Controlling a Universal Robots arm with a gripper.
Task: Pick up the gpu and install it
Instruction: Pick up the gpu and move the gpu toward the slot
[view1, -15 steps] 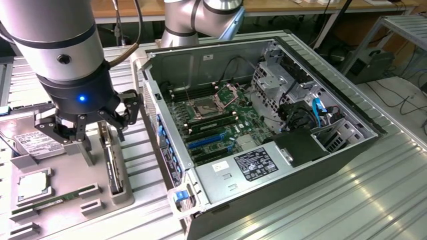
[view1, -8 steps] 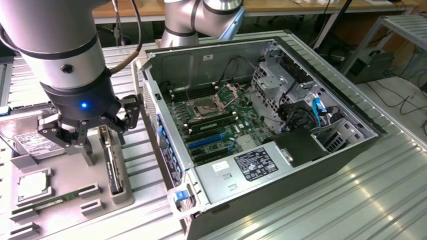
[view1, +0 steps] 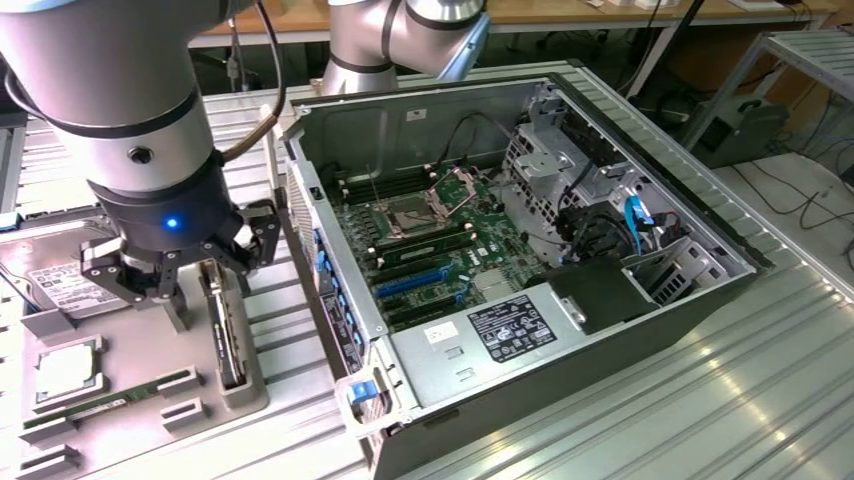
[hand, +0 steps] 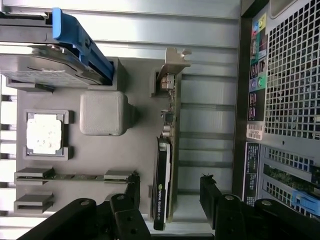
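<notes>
The gripper (hand: 170, 182), its 2 fingers (hand: 211, 192) spread wide and holding nothing, straddles the gpu (hand: 162, 160) standing on edge in the gray tray (hand: 100, 160), with RAM stick (hand: 75, 176), CPU (hand: 44, 134) and hard drive (hand: 40, 75) beyond, and the open computer case (hand: 290, 75) opposite.

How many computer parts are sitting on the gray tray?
4: the hard drive at one end, the square CPU chip next to it, the green RAM stick past that, and the gpu standing on edge near the open fingers. The arm may hide more.
</notes>
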